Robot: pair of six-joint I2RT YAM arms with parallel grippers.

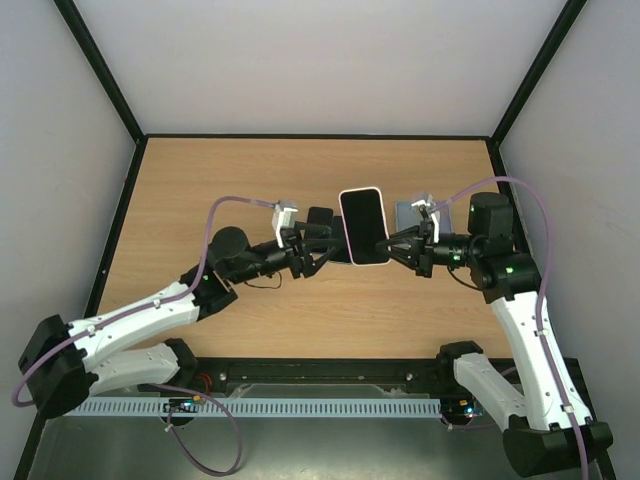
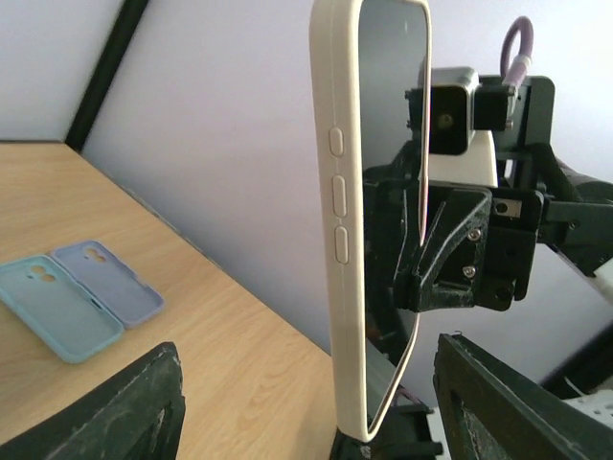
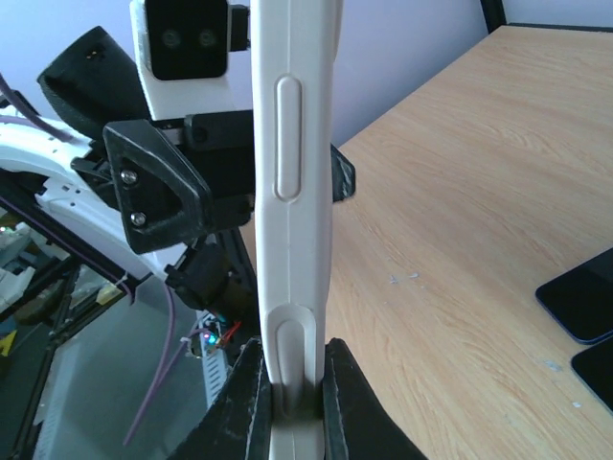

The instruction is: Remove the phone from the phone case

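Note:
A phone with a dark screen [image 1: 364, 228] sits in a cream white case [image 2: 347, 220] and is held in the air over the table's middle. My right gripper [image 1: 399, 245] is shut on the case's right edge; in the right wrist view its fingers [image 3: 247, 407] pinch the case [image 3: 292, 192] from both sides. My left gripper [image 1: 322, 250] is open at the phone's left side. In the left wrist view its fingers [image 2: 134, 407] stand wide apart on either side of the case's lower end, not touching it.
A teal case [image 2: 50, 307] [image 1: 412, 212] and a lavender case [image 2: 107, 280] lie side by side on the wooden table [image 1: 200, 190], behind the right gripper. Two dark phones [image 3: 584, 302] lie on the table near the left gripper [image 1: 320, 220].

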